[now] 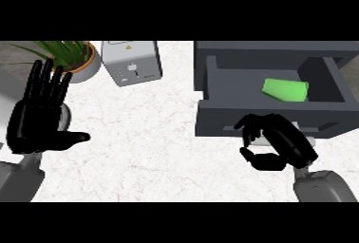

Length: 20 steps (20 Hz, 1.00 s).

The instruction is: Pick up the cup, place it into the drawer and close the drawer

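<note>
Facing the drawer front [217, 121], right robot hand [277, 142] curled, empty; left robot hand [38, 123] open, upright

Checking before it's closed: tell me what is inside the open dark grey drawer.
A bright green cup sits inside the dark grey drawer, toward its right side. Nothing else shows; the floor just behind the front panel is hidden by that panel.
</note>
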Available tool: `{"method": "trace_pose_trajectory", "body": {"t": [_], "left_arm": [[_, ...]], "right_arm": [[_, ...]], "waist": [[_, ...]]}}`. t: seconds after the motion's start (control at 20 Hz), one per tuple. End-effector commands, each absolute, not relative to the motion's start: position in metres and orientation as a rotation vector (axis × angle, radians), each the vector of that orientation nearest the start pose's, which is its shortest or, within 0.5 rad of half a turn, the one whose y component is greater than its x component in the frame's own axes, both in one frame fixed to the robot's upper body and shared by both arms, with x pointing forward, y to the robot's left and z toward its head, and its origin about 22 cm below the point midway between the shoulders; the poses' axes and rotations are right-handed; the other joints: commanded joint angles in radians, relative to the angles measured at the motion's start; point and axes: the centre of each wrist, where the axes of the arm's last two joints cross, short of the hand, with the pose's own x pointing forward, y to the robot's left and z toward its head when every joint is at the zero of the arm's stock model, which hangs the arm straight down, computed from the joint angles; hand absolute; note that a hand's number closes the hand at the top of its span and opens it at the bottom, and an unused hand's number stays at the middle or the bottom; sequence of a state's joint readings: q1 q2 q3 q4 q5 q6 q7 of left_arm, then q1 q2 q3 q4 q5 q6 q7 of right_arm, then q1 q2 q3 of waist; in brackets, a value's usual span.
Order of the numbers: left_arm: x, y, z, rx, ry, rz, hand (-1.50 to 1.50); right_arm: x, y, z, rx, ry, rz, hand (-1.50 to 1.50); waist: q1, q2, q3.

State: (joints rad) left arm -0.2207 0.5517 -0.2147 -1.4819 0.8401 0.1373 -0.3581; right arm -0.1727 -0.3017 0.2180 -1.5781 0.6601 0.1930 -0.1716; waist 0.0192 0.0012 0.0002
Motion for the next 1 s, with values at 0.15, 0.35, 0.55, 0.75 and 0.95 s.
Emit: {"method": "trace_pose_trajectory", "body": {"t": [0.15,0.35,0.55,0.75,0.95], "left_arm": [[0.275,0.324,0.055,-0.245,-1.89,0.194,-1.5],[0.268,0.334,0.056,-0.248,-1.883,0.206,-1.5],[0.252,0.323,0.056,-0.249,-1.883,0.205,-1.5],[0.25,0.345,0.035,-0.283,-1.881,0.186,-1.5],[0.254,0.349,0.041,-0.314,-1.89,0.197,-1.5]], "right_arm": [[0.299,-0.205,0.009,-0.464,-1.569,1.304,-1.5],[0.332,-0.214,-0.001,-0.451,-1.549,1.28,-1.5],[0.351,-0.223,-0.018,-0.45,-1.529,1.246,-1.5],[0.384,-0.229,-0.011,-0.392,-1.534,1.209,-1.5],[0.407,-0.225,-0.001,-0.37,-1.529,1.182,-1.5]], "waist": [[-0.01,0.0,0.0],[-0.009,0.0,0.0],[-0.002,0.0,0.001],[0.01,0.006,0.001],[0.021,0.011,0.001]]}}
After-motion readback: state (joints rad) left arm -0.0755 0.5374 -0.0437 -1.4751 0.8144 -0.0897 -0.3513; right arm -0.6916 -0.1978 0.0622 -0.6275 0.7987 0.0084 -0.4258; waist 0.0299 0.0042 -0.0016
